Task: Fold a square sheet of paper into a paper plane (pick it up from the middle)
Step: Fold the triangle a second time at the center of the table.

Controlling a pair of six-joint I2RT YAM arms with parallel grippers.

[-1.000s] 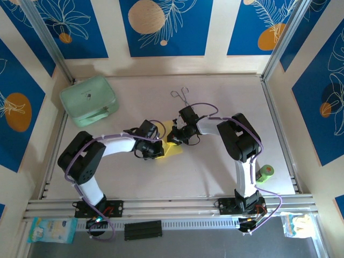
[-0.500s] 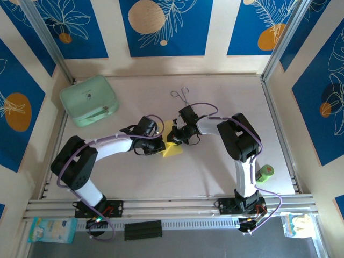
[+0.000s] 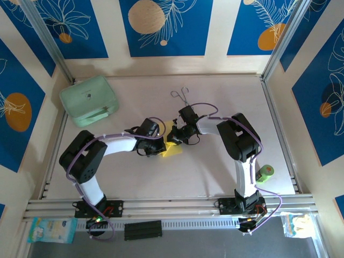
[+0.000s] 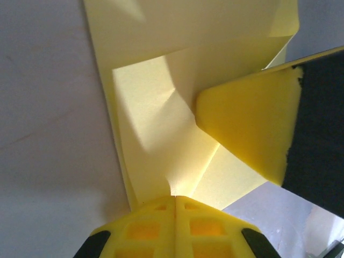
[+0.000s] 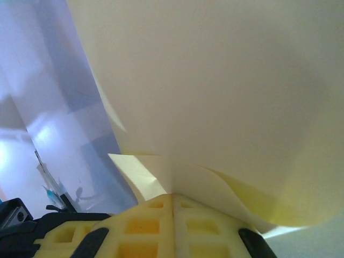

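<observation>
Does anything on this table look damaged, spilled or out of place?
Nothing stands out. The yellow sheet is creased, but both the left gripper and the right gripper pinch it for folding. The mint-green case lies askew, far left.

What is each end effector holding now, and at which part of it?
Both are shut on the square sheet of paper, partly folded. The left end effector pinches an edge where creases meet; the right end effector pinches a curled edge.

Top view: bright, even, sharp; soft shadows on the counter (image 3: 177, 177). Wrist views: soft focus at close range. The paper (image 4: 150, 118) shows a lit patch amid shadow; right view pale, washed.
</observation>
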